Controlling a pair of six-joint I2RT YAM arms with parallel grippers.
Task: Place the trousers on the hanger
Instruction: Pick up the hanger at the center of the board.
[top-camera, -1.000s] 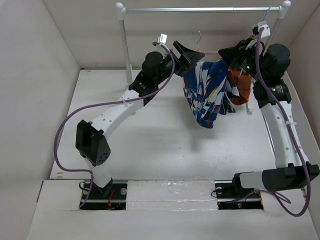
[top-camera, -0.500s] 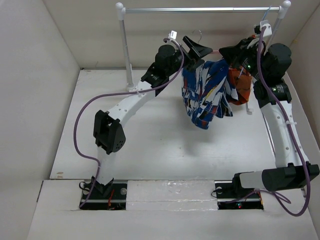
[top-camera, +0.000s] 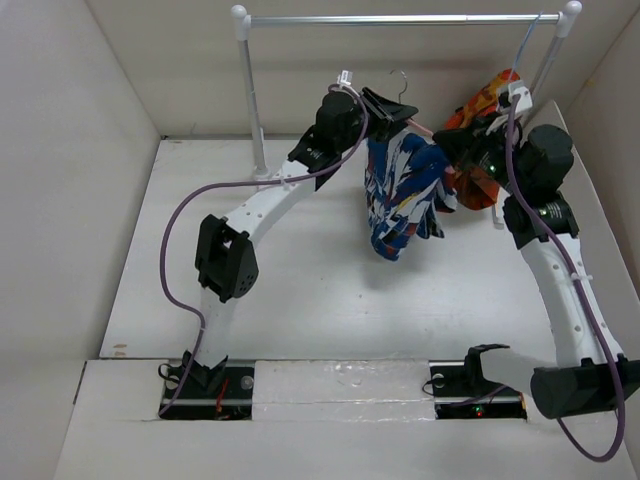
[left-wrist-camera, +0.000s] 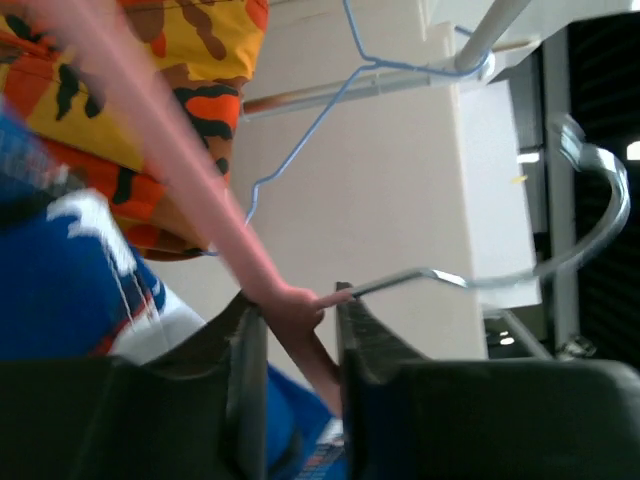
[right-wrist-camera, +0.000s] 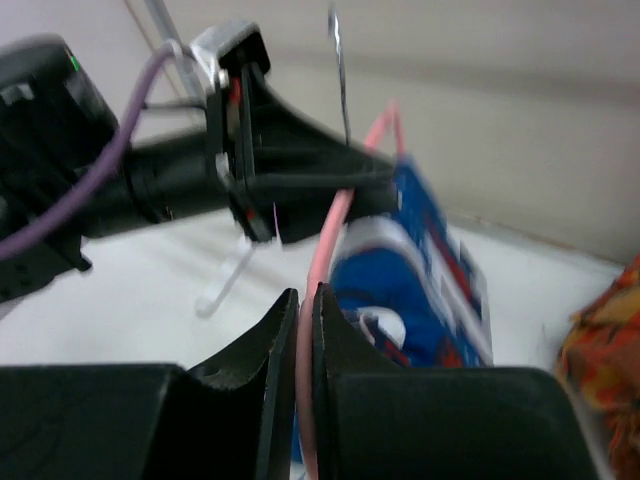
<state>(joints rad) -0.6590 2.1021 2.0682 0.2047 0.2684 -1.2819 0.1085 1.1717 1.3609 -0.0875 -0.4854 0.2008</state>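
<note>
The blue splotched trousers (top-camera: 400, 195) hang draped over the pink hanger (top-camera: 428, 130), which is held in the air below the rail. My left gripper (top-camera: 393, 108) is at the hanger's top, shut on the pink neck (left-wrist-camera: 290, 305) where the metal hook (left-wrist-camera: 590, 230) begins. My right gripper (top-camera: 462, 147) is at the hanger's right end, shut on the thin pink wire (right-wrist-camera: 335, 225). Blue cloth (right-wrist-camera: 420, 280) hangs just beyond the right gripper's jaws (right-wrist-camera: 303, 300). In the left wrist view the trousers (left-wrist-camera: 60, 290) fill the lower left.
An orange-red patterned garment (top-camera: 478, 105) hangs on a pale blue hanger (left-wrist-camera: 300, 140) at the rail's right end, close behind the right gripper. The metal rail (top-camera: 400, 18) spans the back on two white posts (top-camera: 250, 90). White walls close in on both sides.
The left gripper, open a moment ago, has shut on the hanger's neck. The right arm has carried the hanger and trousers a little left and forward, away from the orange garment.
</note>
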